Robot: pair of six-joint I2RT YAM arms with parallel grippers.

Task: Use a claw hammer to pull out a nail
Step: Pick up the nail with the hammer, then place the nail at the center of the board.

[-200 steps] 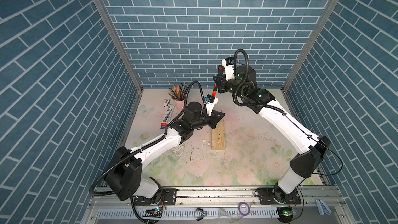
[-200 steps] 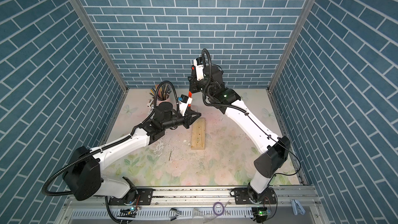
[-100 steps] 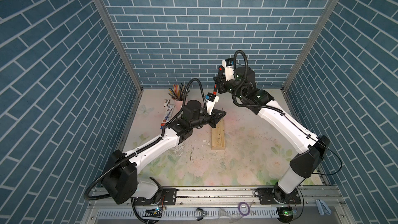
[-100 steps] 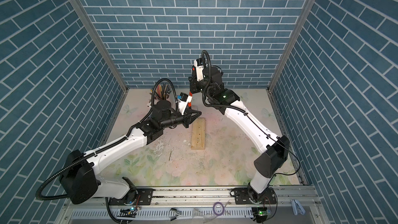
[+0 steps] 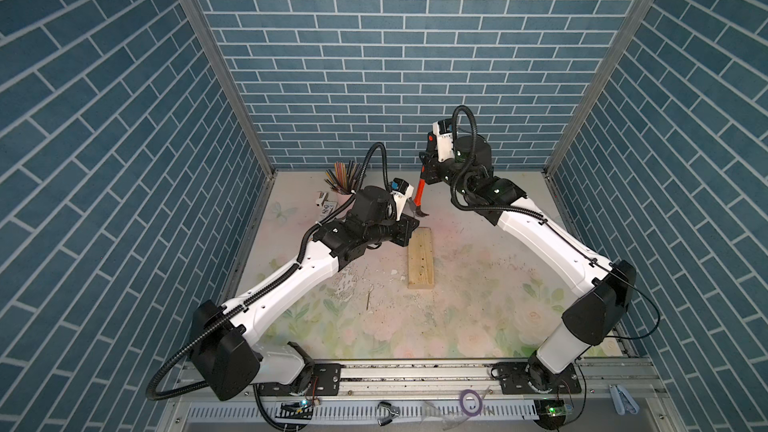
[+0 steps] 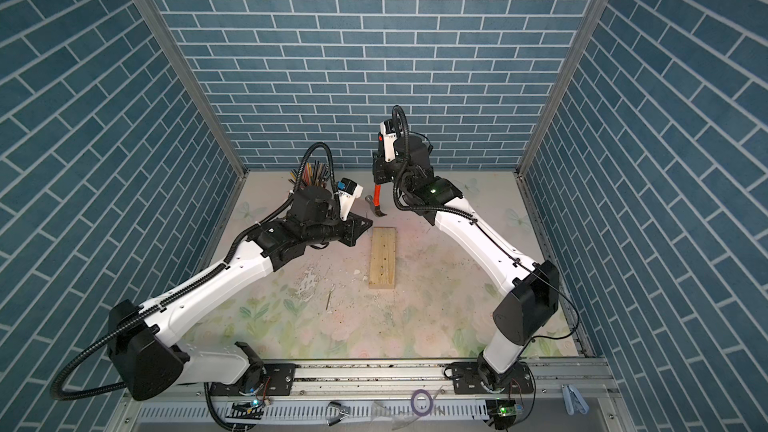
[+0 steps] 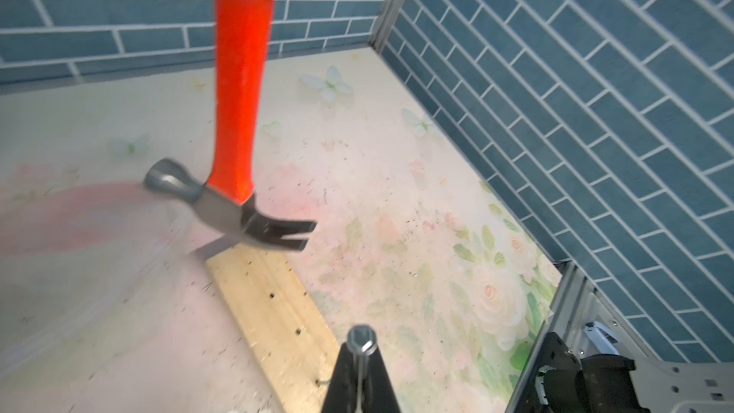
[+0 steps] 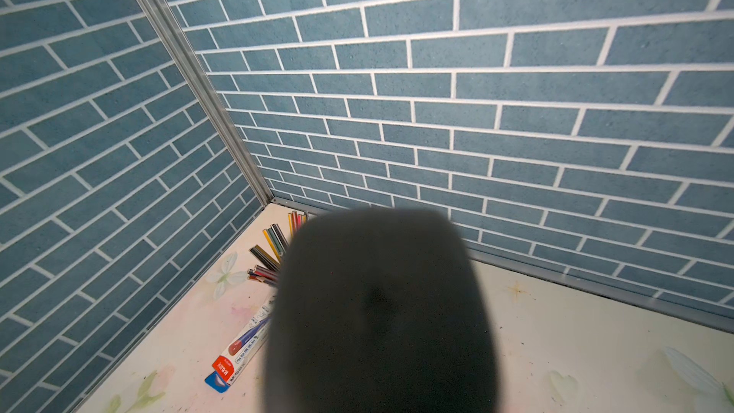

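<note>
**Entry: what I hold and what lies on the worktop**

1. Claw hammer [image 5: 419,196] [image 6: 377,195]. It hangs nearly upright with the grey head down and the orange-red shaft above it. The black handle is uppermost, in my right pincer [image 5: 426,164], which is closed around it. The head hangs just over the far end of the wooden board [image 5: 421,257], claw pointing to my right. In the left wrist view the head [image 7: 222,208] is blurred, so I cannot tell whether it touches the wood. In the right wrist view the black handle end [image 8: 377,311] hides my fingers.

2. Left pincer [image 7: 359,375] [image 5: 410,225]. It is closed, high above the worktop near the board's far left corner. A broad-headed nail [image 7: 361,341] is clamped along the seam between its fingers, head outward.

3. Wooden board. Pale, lying flat and lengthwise on the floral worktop [image 5: 478,284], with small dark holes along its face.

4. Coloured pencils [image 5: 341,176] [image 8: 274,248]. A fanned bunch standing in the far left corner. My left arm and the handle cover what holds them.

5. Flat packet [image 8: 242,347] [image 5: 326,207]. It lies on the worktop beside the pencils, has a red and blue label end, and contains one pen.

6. Thin dark sliver [image 5: 368,300]. It lies loose on the worktop, nearer my bases and to the left of the board.
</note>
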